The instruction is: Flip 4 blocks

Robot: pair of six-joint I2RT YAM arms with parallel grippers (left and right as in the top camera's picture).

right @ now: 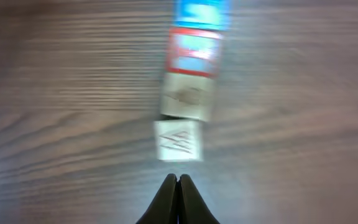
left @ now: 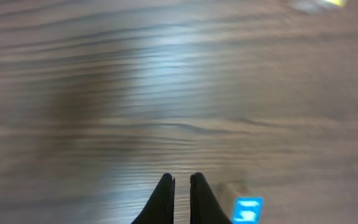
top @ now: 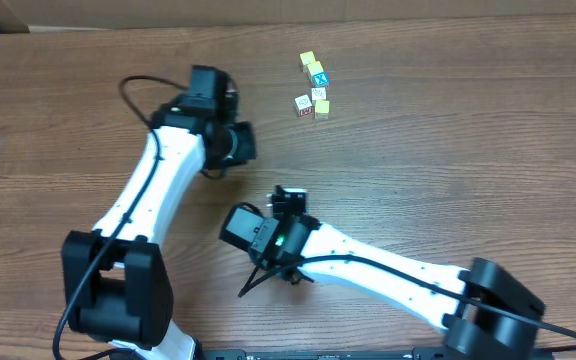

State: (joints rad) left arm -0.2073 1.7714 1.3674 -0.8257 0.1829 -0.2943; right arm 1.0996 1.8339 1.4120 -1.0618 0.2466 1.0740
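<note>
While the left gripper [left: 182, 177] and right gripper [right: 177, 178] sit pinched shut and empty, flips look dicey
Blurry view, but poking those packed blocks [right: 188, 96] probably shoves neighbours too.

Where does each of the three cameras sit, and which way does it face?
Overhead: fixed above the brown wooden table, looking straight down; the white left arm, white right arm and tiny wooden cubes show.
Left wrist: on the left arm, facing down onto blurred tabletop; shut left jaws show at the bottom.
Right wrist: on the right arm, facing a row of the cubes; shut right jaws show at the bottom.
Shared: overhead and right wrist both show the cubes.
</note>
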